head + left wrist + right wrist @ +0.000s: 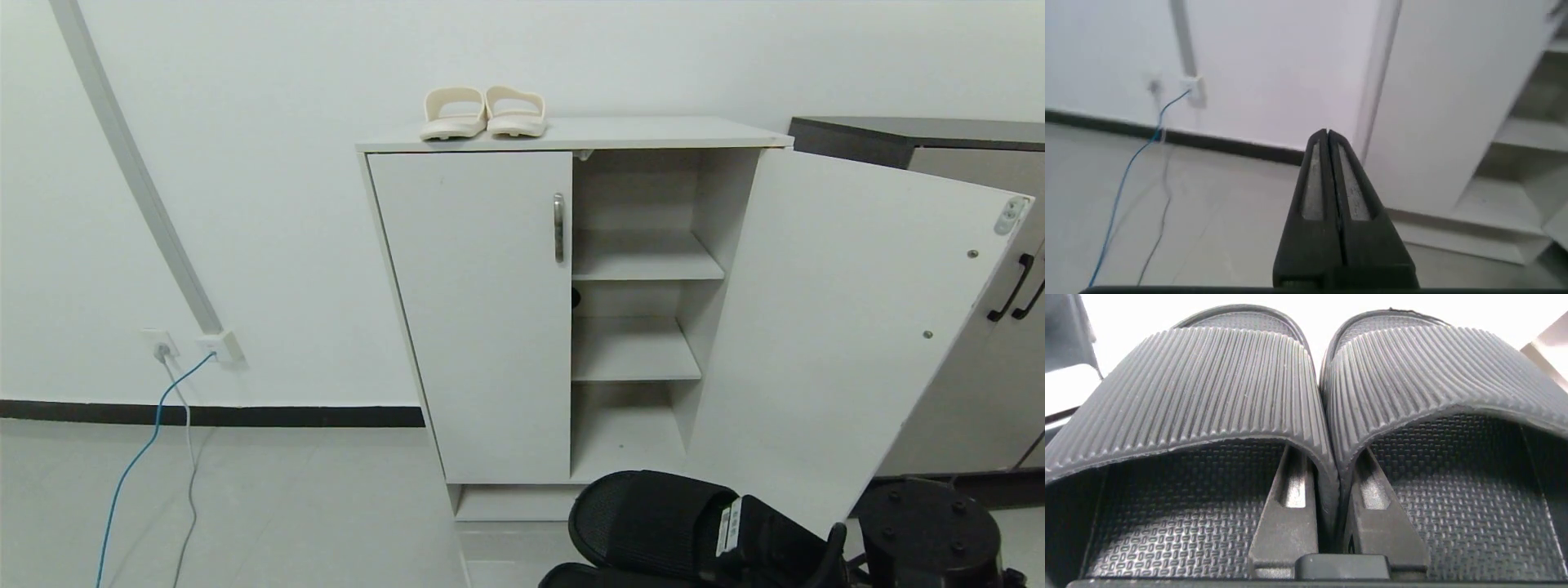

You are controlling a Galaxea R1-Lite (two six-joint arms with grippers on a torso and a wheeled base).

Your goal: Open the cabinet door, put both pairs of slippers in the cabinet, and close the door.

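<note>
The white cabinet (653, 132) stands against the wall with its right door (841, 327) swung wide and its left door (473, 310) closed, a metal handle (558, 227) at that door's inner edge. Through the opening 2 shelves (645, 257) show. 1 pair of beige slippers (483, 113) sits side by side on the cabinet top, near its left end.

The black slippers (653, 514) hang low in front of the open side, above the floor, held by the right end effector (1328, 457). 1 of its fingers (1286, 506) sits under each strap, and together they pinch the 2 inner walls of the pair.

The left end effector (1327, 143) is out to the left of the cabinet, above the floor, its fingers pressed together on nothing.

A blue cable (131, 465) runs from a wall socket (159, 343) down to the floor. A grey cabinet (963, 392) stands behind the open door.
</note>
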